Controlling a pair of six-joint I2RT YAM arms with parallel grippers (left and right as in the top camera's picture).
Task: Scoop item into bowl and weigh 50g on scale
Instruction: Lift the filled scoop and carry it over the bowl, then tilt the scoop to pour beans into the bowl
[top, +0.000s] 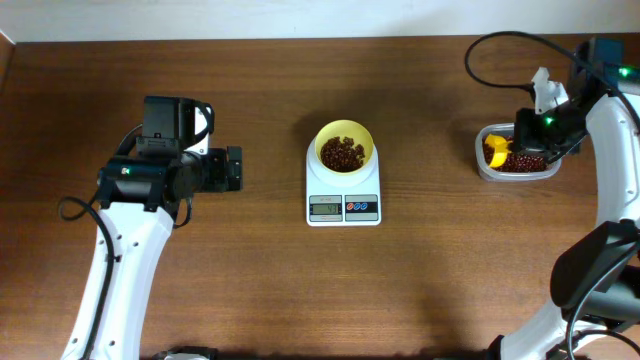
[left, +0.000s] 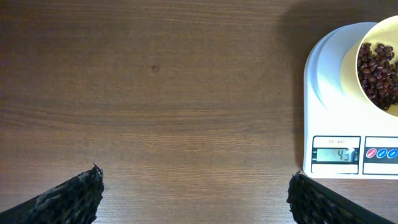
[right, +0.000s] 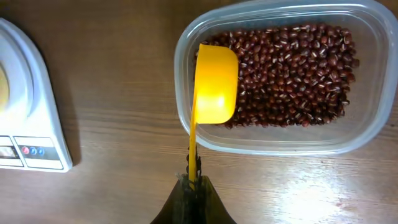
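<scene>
The pale-yellow bowl (top: 345, 148) sits on the white scale (top: 343, 197) at the table's middle, with red-brown beans (top: 342, 153) in it. The scale (left: 339, 118) and the bowl (left: 380, 65) also show at the right of the left wrist view. My right gripper (right: 194, 177) is shut on the handle of the yellow scoop (right: 214, 84). The scoop's cup, turned on its side, lies over the left end of the clear container (right: 280, 140), against its beans (right: 292, 71). My left gripper (left: 196, 193) is open and empty over bare wood, left of the scale.
The clear container (top: 517, 168) stands at the right of the table, under my right arm (top: 545, 125). A black cable (top: 500, 60) loops above it. My left arm (top: 165, 165) reaches in from the left.
</scene>
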